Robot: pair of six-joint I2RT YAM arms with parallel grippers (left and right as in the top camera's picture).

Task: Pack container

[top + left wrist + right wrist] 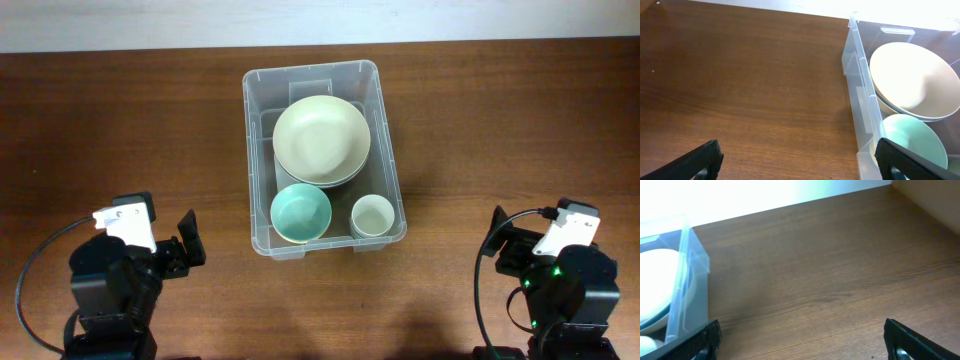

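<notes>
Open table [120,120] flanks the container [310,68]; cream bowl [321,140], teal bowl [301,214] and cup [372,216] crowd its floor.

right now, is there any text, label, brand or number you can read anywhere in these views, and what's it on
No readable text in any view.
container: clear plastic, no print shows.
large cream bowl, mint bowl, small cup: plain, no marks.
left arm's white housing, right arm's white housing: too small to tell whether anything is printed.
</notes>
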